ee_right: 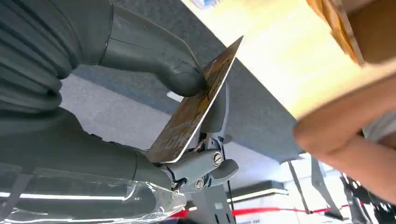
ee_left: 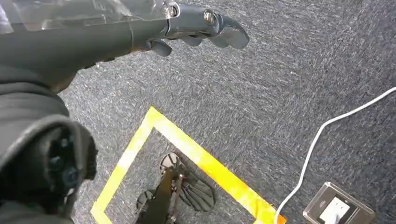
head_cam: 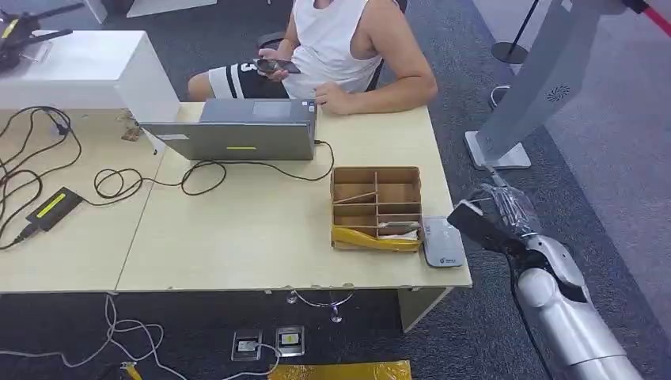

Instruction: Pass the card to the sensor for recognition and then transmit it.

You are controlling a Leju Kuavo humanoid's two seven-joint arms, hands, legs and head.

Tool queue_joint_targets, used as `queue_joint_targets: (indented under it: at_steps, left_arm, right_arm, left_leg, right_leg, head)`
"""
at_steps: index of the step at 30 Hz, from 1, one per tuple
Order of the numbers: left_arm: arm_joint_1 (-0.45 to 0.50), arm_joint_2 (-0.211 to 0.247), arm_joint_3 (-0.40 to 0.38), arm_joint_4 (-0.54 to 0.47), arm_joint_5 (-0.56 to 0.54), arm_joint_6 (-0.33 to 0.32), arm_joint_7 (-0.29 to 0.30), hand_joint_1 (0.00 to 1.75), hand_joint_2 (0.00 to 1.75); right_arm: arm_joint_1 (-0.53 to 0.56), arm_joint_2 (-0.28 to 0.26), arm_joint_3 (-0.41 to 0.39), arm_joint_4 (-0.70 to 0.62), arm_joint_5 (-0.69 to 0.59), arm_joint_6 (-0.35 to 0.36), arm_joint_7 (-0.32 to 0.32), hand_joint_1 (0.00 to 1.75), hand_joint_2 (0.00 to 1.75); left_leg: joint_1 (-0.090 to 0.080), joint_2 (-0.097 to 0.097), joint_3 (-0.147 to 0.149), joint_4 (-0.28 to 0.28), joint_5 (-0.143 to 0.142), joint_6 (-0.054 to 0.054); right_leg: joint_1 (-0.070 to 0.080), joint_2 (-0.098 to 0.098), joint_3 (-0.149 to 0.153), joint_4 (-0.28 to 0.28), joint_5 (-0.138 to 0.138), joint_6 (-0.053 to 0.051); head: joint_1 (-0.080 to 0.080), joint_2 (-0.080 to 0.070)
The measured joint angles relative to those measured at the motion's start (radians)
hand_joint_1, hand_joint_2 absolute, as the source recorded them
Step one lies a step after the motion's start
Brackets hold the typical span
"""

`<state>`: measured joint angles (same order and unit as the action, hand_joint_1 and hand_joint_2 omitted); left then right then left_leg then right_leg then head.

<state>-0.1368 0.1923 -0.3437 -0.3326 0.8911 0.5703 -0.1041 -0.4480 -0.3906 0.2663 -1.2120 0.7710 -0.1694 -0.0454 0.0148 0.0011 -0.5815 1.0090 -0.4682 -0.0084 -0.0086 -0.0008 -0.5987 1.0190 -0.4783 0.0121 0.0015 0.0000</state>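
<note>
— Left hand (ee_left: 187, 28)?
— Dark fingers (ee_left: 229, 35) loosely curled over rough grey carpet (ee_left: 280, 102), holding nothing.
— Right hand (ee_right: 140, 116)?
— A flat, mottled card (ee_right: 194, 109) is pinched between smooth grey thumb (ee_right: 159, 63) and fingers, beside the pale tabletop (ee_right: 280, 56).

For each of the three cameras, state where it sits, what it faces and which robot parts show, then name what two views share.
Head view: high on the body, looking down at the table, the divided box, the sensor and a seated person; the right hand shows.
Left wrist view: behind the left hand, facing carpet and yellow floor tape.
Right wrist view: behind the right hand pinching the card.
Shared: head and right wrist views both show the table edge and the person's arm.
</note>
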Motion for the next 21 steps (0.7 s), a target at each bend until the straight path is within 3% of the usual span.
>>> queue_joint_targets:
  at_steps: [4,10,15,17,21]
  left_arm:
    - [0.000,-0.005,-0.001,0.004,0.007,0.006,-0.008,0.00,0.00]
    - [-0.011,-0.017,-0.018,0.012,0.009,0.028,-0.020,0.00,0.00]
    - [-0.020,-0.024,-0.034,0.015,0.007,0.040,-0.013,0.00,0.00]
    - [-0.034,-0.025,-0.045,0.016,0.005,0.040,-0.003,0.00,0.00]
    - [-0.047,-0.030,-0.067,0.018,-0.005,0.040,0.011,0.00,0.00]
  right_arm:
    - [-0.034,0.000,-0.020,0.000,0.014,-0.051,-0.032,1.75,1.75]
    - [-0.219,0.000,-0.050,0.012,0.002,-0.108,-0.079,1.75,1.75]
    - [-0.378,0.018,-0.029,0.045,0.038,-0.085,-0.131,1.75,1.75]
    - [-0.470,0.039,-0.005,0.087,0.059,-0.081,-0.156,1.75,1.75]
    - [-0.555,0.085,0.042,0.206,0.092,-0.091,-0.191,1.75,1.75]
  left_leg:
    - [0.000,0.000,-0.001,0.000,0.000,0.000]
    - [-0.001,0.001,-0.001,0.000,0.001,0.001]
    - [-0.002,0.000,-0.004,0.000,0.002,0.001]
    - [-0.001,0.000,-0.004,0.000,0.002,0.001]
    - [-0.001,-0.008,-0.006,0.000,0.005,0.000]
  right_leg:
    - [0.000,0.000,-0.001,0.000,0.000,0.000]
    - [-0.001,0.000,0.000,0.000,0.000,0.000]
    - [-0.003,-0.001,-0.004,0.003,0.001,0.000]
    - [-0.001,-0.001,-0.003,0.002,0.001,0.000]
    - [-0.001,-0.009,-0.003,0.002,0.001,0.000]
  head:
    - [-0.001,0.000]
    - [0.000,0.000]
    - [-0.001,0.000]
    - [-0.001,0.000]
    - [-0.002,0.000]
